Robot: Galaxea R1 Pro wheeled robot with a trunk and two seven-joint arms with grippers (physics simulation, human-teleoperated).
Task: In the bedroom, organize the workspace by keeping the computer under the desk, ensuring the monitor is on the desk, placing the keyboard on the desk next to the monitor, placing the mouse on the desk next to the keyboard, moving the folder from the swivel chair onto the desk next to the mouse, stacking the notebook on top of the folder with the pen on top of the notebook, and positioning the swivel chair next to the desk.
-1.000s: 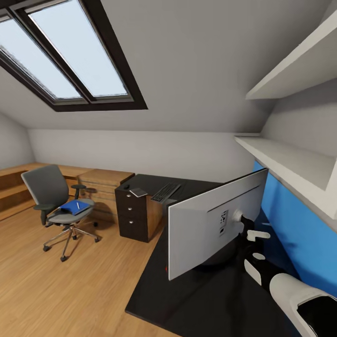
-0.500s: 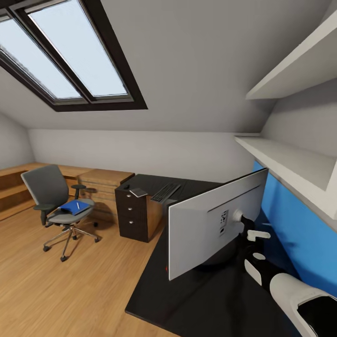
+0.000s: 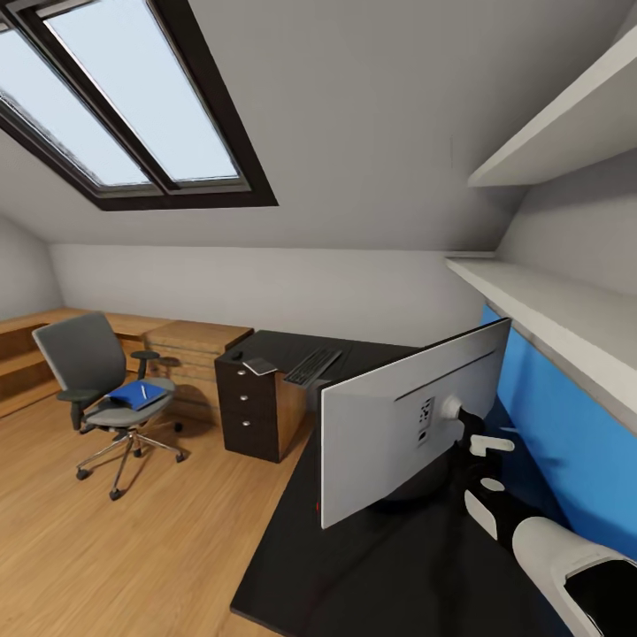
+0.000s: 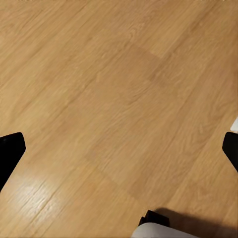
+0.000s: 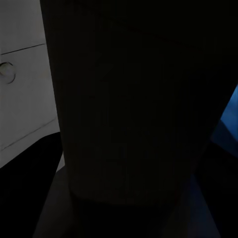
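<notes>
The monitor (image 3: 402, 433) is standing near the desk (image 3: 372, 566) edge. The right gripper (image 3: 473, 433) is reaching behind it; I cannot tell its grip. The left gripper's (image 4: 119, 148) fingers are spread wide.

Sloped grey walls (image 3: 372, 133), skylight (image 3: 115, 106) — wood floor (image 3: 133, 548), white shelves (image 3: 548, 301)

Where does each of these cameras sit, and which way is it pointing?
Head view: on the robot's head, facing forward and down over the desk, the monitor seen from behind, and the swivel chair; its right arm shows.
Left wrist view: on the left arm, facing down at the wood floor; black fingertips of wide-apart jaws show.
Right wrist view: on the right arm, close against something dark, too dim to name.
Shared: the head and left wrist views both show the wood floor.
</notes>
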